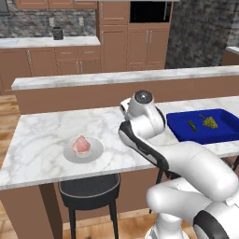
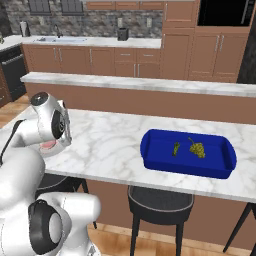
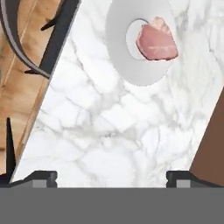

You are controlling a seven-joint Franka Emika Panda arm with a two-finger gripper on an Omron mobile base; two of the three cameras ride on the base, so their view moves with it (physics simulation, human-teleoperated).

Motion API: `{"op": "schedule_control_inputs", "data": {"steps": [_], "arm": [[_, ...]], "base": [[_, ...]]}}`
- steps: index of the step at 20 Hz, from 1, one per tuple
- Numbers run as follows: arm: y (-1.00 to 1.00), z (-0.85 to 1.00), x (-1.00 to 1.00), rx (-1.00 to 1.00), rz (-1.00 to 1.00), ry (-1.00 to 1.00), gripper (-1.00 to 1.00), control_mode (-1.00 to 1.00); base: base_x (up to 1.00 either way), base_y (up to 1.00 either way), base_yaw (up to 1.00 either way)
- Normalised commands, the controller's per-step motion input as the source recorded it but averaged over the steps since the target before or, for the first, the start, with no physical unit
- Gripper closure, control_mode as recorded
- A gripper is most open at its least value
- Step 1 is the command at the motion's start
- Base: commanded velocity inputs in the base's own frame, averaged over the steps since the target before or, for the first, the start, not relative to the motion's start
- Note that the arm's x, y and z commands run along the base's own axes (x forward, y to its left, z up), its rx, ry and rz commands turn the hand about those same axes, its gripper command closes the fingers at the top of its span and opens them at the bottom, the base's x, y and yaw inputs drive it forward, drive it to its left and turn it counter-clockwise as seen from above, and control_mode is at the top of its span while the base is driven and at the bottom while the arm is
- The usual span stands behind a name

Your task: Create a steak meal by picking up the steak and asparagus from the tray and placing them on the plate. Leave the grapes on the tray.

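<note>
Currently, the steak [image 1: 81, 144] is seen lying on the plate [image 1: 95, 153], covering part of its recessed centre, and the plate is set on the marble table [image 1: 42, 140] well apart from the tray [image 1: 179, 126]. From the hand view, the hand [image 3: 112, 178] is held above bare table surface with its jaws spread wide and nothing between them; the steak [image 3: 157, 39] and plate [image 3: 118, 52] are seen further up in that view, clear of the fingertips [image 3: 41, 178]. Inside the blue tray [image 2: 150, 150], the asparagus [image 2: 176, 148] and the grapes [image 2: 197, 148] are found side by side, close but not touching. A dark stool [image 1: 88, 191] is tucked under the table edge below the plate.
</note>
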Motion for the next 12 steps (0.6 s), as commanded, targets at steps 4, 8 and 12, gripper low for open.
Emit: {"op": "schedule_control_inputs", "data": {"steps": [4,8,12], "arm": [[-0.64,0.36,0.08,0.02,-0.69,0.00,-1.00,-1.00],[-0.82,0.37,0.01,0.11,-0.68,0.00,-1.00,-1.00],[-0.89,0.46,0.06,0.23,-0.61,0.00,-1.00,-1.00]], "base": [[0.00,0.00,0.00],[0.00,0.00,0.00],[0.00,0.00,0.00]]}}
